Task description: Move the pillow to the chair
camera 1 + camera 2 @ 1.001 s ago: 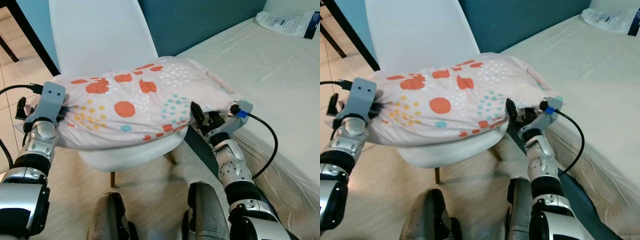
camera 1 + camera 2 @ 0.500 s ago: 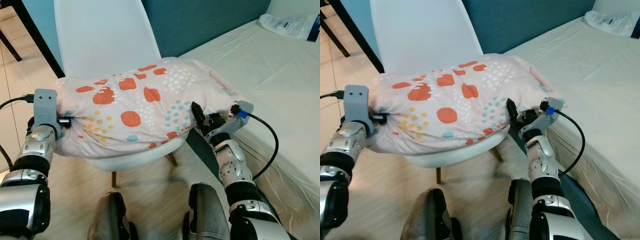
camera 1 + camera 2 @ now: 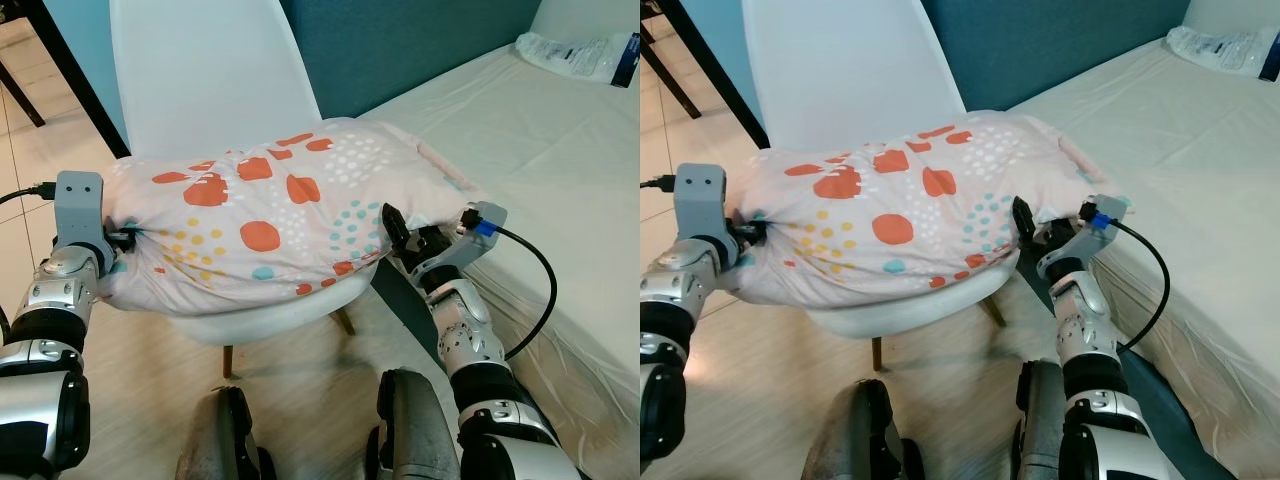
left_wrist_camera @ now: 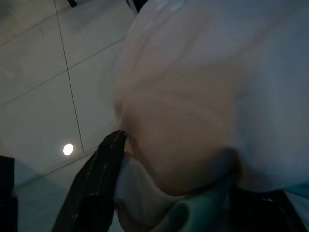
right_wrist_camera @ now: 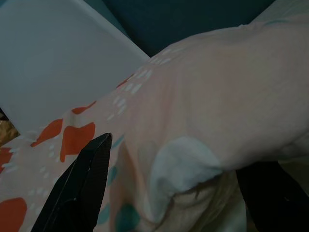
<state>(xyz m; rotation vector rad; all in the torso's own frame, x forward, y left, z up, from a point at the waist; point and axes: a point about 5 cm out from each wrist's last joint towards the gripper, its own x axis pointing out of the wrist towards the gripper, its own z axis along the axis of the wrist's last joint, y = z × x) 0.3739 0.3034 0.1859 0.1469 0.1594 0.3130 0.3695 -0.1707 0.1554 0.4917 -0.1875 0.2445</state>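
A pink pillow (image 3: pixel 270 220) with orange, yellow and teal dots lies across the seat of a white chair (image 3: pixel 210 70), and both of its ends overhang the seat. My left gripper (image 3: pixel 125 240) is shut on the pillow's left end, with cloth bunched between its fingers (image 4: pixel 99 179). At the right end, my right gripper (image 3: pixel 395 235) is open at the edge of the pillow (image 5: pixel 193 145), and the chair's white back (image 5: pixel 53 58) stands behind it.
A bed (image 3: pixel 540 150) with a pale sheet runs along my right, close to the chair, with a clear plastic bag (image 3: pixel 575 50) at its far end. A dark table leg (image 3: pixel 60 70) slants at the back left. My own legs (image 3: pixel 230 440) stand on wood floor below the chair.
The pillow's left end still overhangs the seat and looks rounder. My left gripper has shifted slightly outward and turned with it. The right arm has stayed in place.
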